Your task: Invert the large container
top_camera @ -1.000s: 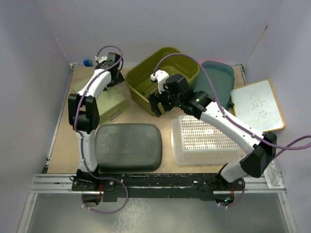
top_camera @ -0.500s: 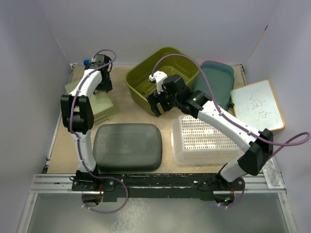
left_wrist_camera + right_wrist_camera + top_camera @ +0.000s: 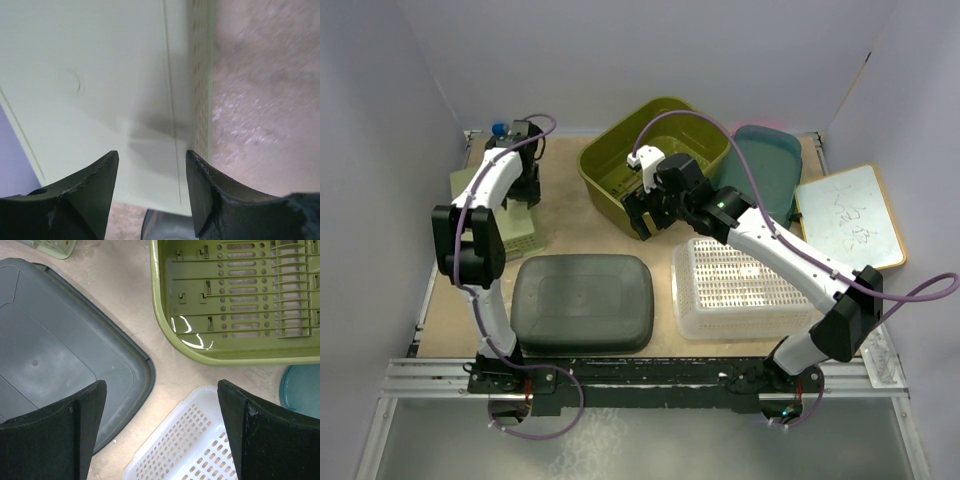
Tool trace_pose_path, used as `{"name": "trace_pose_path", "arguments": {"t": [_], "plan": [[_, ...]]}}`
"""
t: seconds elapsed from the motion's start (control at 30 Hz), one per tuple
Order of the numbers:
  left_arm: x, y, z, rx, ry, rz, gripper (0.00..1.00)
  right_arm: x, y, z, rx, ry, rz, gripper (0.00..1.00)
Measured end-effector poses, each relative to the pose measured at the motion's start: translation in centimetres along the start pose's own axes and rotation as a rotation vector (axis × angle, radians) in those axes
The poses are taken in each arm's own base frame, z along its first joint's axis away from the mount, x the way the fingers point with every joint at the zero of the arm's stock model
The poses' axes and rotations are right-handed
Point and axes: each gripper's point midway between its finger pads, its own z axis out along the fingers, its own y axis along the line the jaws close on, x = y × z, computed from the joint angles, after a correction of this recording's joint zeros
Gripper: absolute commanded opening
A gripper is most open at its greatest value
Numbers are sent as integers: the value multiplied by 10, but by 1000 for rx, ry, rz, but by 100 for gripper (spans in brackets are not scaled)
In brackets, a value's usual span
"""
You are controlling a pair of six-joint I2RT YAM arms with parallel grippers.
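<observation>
Top view: olive container (image 3: 607, 162), taken as the large one, sits open side up at upper centre, so not yet turned. Right gripper (image 3: 638, 215) hangs over its near rim, probably lining up a rim grip. Left gripper (image 3: 525, 188) is over the pale green basket (image 3: 515, 232), upper left.

Left wrist view: fingers apart, nothing between; basket base below.

Right wrist view: fingers wide apart, empty. Olive rim upper right, grey tub (image 3: 50, 350) at left, white basket (image 3: 185, 445) at bottom.

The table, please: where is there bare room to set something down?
Bare wood lies between the pale green basket, olive bin and grey container, plus a strip left of it. The right half is crowded: white basket, teal tub, whiteboard.
</observation>
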Motion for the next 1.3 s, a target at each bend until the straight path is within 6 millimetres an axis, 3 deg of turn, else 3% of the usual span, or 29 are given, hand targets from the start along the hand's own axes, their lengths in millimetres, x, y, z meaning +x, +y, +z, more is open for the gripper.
{"name": "trace_pose_path", "arguments": {"t": [0.23, 0.43, 0.53, 0.6, 0.73, 0.83, 0.93, 1.1, 1.3], "plan": [[33, 26, -11, -107, 58, -7, 54, -1, 2, 0, -6, -5, 16, 94], [40, 47, -19, -220, 55, -28, 54, -6, 3, -1, -1, -8, 59, 94], [41, 51, -25, -229, 54, -39, 54, -26, 4, 3, 9, -24, 122, 93], [39, 48, -33, -191, 33, -61, 57, -49, 0, 12, 42, -50, 176, 97], [17, 30, -77, -28, -114, -141, 59, -82, -6, 38, 98, -97, 261, 98], [-4, 15, -118, 113, -250, -196, 63, -91, -12, 65, 134, -100, 357, 99], [-21, -2, -139, 242, -327, -244, 67, -102, -23, 93, 156, -111, 472, 100], [-53, -49, -149, 487, -387, -304, 69, -96, -64, 122, 278, -127, 648, 100], [-100, -105, -129, 637, -379, -247, 69, -81, -102, 112, 345, -147, 762, 100]]}}
